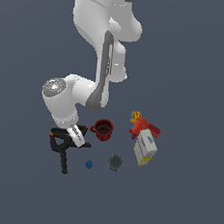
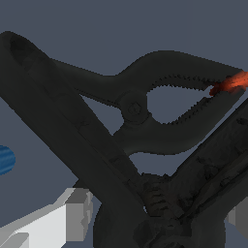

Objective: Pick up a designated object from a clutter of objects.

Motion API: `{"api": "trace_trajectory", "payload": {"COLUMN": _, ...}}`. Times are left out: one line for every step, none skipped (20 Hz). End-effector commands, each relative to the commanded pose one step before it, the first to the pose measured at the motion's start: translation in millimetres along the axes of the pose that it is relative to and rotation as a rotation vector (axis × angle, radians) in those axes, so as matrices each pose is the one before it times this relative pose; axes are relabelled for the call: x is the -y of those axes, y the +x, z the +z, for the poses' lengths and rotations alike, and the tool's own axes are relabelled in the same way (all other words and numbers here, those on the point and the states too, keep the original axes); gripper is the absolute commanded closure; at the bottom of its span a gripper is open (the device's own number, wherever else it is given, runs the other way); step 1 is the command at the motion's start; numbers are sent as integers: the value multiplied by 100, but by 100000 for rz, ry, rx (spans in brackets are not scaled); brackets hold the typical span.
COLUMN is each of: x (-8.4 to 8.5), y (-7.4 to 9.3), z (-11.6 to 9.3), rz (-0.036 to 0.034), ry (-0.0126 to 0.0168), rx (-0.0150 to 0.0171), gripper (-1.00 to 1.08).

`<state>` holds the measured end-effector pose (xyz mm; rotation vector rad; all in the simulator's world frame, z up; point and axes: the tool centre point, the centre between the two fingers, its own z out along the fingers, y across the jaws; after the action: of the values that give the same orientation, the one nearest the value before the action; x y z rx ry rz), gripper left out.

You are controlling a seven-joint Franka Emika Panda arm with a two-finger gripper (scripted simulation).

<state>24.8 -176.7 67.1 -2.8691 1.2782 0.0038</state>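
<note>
The designated object, a chunky all-black clamp [image 1: 63,160], lies at the exterior view's left, one thick handle reaching toward the front. In the wrist view this clamp [image 2: 72,126] fills the foreground, its forked handles meeting low between my fingers. My gripper [image 1: 77,139] is down over its pivot end and open [image 2: 157,218]. One grey finger [image 2: 77,213] shows on each side of the clamp body. A slimmer black clamp [image 2: 133,107] with an orange-red tip [image 2: 232,82] lies just beyond, crossing the chunky one.
A red mug [image 1: 102,129] stands close to the gripper. A tiny blue round thing and a dark grey round thing [image 1: 115,162] sit toward the front. A white-blue-yellow box [image 1: 145,148] and a red-orange thing [image 1: 141,126] lie at the exterior view's right.
</note>
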Motion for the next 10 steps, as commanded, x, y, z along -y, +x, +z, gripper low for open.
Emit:
{"api": "trace_trajectory", "payload": {"x": 204, "y": -442, "z": -1289, "rz": 4, "ry": 190, "rx": -201, "gripper": 108}}
{"api": "trace_trajectory", "payload": {"x": 79, "y": -253, "z": -573, "rz": 0, "ry": 0, "rx": 0, "gripper": 108}}
{"api": "trace_trajectory", "payload": {"x": 85, "y": -274, "z": -622, "rz": 0, "ry": 0, "rx": 0, "gripper": 108}}
{"api": "trace_trajectory", "payload": {"x": 92, "y": -295, "z": -672, "rz": 0, "ry": 0, "rx": 0, "gripper": 108}}
{"api": "trace_trajectory", "payload": {"x": 98, "y": -317, "z": -723, "rz": 0, "ry": 0, "rx": 0, "gripper": 108}}
{"api": "trace_trajectory", "payload": {"x": 84, "y": -323, "z": -766, "rz": 40, "ry": 12, "rx": 26, "gripper": 108}}
{"api": "trace_trajectory", "payload": {"x": 112, "y": -360, "z": -828, "rz": 0, "ry": 0, "rx": 0, "gripper": 108}}
{"api": "trace_trajectory", "payload": {"x": 118, "y": -381, "z": -880, "rz": 0, "ry": 0, "rx": 0, "gripper": 108}}
{"api": "trace_trajectory", "payload": {"x": 124, "y": -399, "z": -928, "rz": 0, "ry": 0, "rx": 0, "gripper": 108}}
{"api": "trace_trajectory", "payload": {"x": 127, "y": -410, "z": -959, "rz": 0, "ry": 0, "rx": 0, "gripper": 108}}
